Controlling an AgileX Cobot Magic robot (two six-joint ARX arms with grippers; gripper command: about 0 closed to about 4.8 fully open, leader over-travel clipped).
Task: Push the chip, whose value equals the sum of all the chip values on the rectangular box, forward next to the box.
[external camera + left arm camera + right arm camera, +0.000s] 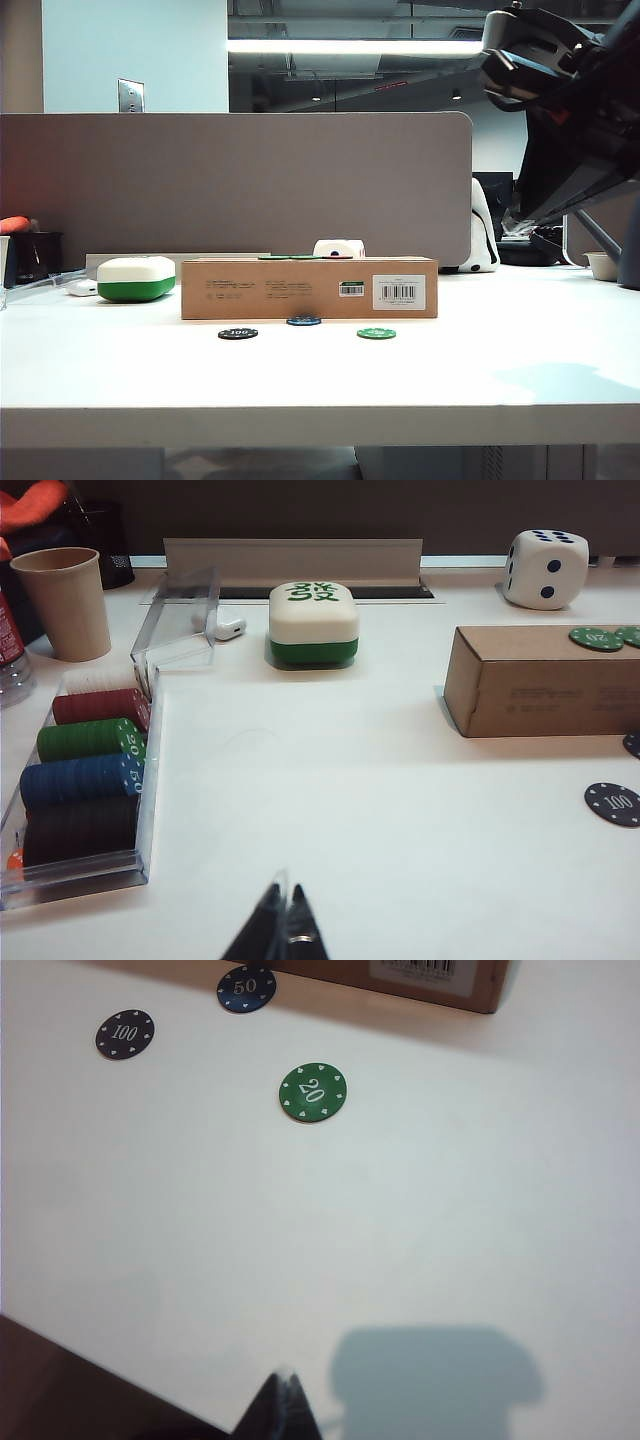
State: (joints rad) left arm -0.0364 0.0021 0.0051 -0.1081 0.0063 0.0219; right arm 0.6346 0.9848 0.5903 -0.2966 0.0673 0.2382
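Observation:
The blue chip (pixel 246 989) marked 50 lies just in front of the rectangular box (pixel 310 288), closer to it than the two chips beside it; it also shows in the exterior view as the blue chip (pixel 303 321). Two green chips (pixel 597 638) rest on top of the box (pixel 545 685). My right gripper (pixel 285 1378) is shut and empty, raised well back from the chips, its arm (pixel 570 110) high at the right. My left gripper (pixel 285 890) is shut and empty over bare table, left of the box.
A black 100 chip (pixel 125 1034) and a green 20 chip (pixel 312 1091) lie in front of the box. A white-and-green case (pixel 313 623), a large die (pixel 543 568), a paper cup (pixel 65 600) and a clear tray of stacked chips (pixel 80 780) stand to the left and behind.

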